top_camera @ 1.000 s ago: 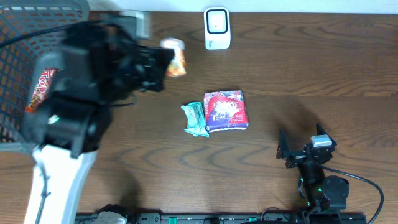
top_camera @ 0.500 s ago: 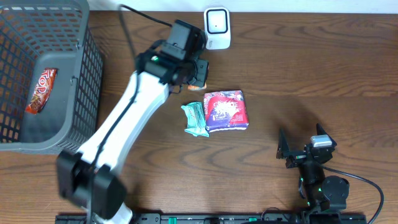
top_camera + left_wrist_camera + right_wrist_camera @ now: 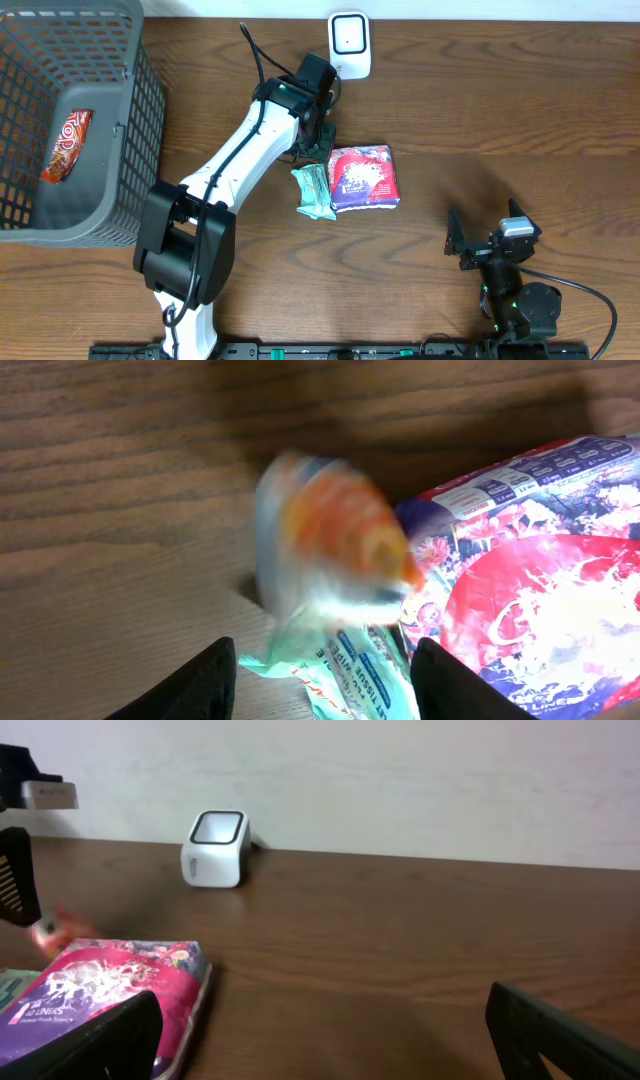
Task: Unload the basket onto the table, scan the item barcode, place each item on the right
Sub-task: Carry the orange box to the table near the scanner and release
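- Left gripper [image 3: 322, 655] is hanging over the table [image 3: 500, 100] with its fingers [image 3: 205, 682] spread apart and nothing pinched between them. The right gripper [image 3: 320, 1010] is also resting wide open, well away at the near edge.
- An orange packet [image 3: 335, 535], which I am taking to be the item to scan, is showing only as a smear in the left wrist view, so it is probably moving loose rather than being held.
- It is dropping just ahead of the fingertips and touching neither of them as far as this view shows. It is overlapping the green tissue pack [image 3: 350, 675] and the corner of the red-and-purple pack [image 3: 540, 580].
- In the overhead view the arm is hiding the packet. The scanner [image 3: 349, 45] is standing near the wrist, toward the back edge and apart from the pile.
- Trouble is looming if the packet is settling barcode-down or tumbling into the seam between the two packs, since a light wrapper is likely to be sliding on their slick faces.
- A grasp from here is risking the tissue pack coming up with it, because the packet is dropping loose close to that pack.
- Whether the scanner is reading anything cannot be told, as the packet is away from its window.
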Controlling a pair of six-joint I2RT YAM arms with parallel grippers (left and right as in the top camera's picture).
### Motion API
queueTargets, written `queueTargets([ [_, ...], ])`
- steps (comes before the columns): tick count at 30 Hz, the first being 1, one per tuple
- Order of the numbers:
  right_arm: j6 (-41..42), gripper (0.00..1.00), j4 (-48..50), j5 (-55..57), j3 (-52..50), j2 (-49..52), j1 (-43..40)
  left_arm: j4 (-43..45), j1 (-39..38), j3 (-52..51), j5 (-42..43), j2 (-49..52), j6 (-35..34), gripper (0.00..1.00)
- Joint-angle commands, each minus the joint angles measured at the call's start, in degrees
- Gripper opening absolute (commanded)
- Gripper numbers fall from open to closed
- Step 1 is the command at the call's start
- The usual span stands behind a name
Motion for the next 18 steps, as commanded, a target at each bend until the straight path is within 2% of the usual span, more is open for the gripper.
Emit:
queueTargets([
  [1,0.8,0.99,-0.2,0.1,-0.1,-0.2,-0.1,-0.2,0.5,-0.2,-3.6,-2.6,0.2,0.6],
  [5,0.8,0.99,-0.2,0.1,-0.1,-0.2,-0.1,1.3,2.4,0.2,-5.5,-8.1,0.1,0.68],
  [8,0.8,0.99,-0.2,0.1,-0.1,-0.2,-0.1,3.8,4.5,0.2,-6.1,-13.6,0.2,0.92],
  [10,0.8,0.99,-0.2,0.1,-0.1,-0.2,-0.1,5.7,6.5,0.2,-6.1,-17.7,0.2,0.97],
  [14,0.8,0.99,-0.2,0.1,-0.1,-0.2,-0.1,10.0,12.0,0.2,-6.1,-26.0,0.1,1.0],
  [18,0.8,0.99,-0.2,0.1,-0.1,-0.2,-0.1,13.8,19.9,0.2,-6.1,-33.1,0.2,0.98],
])
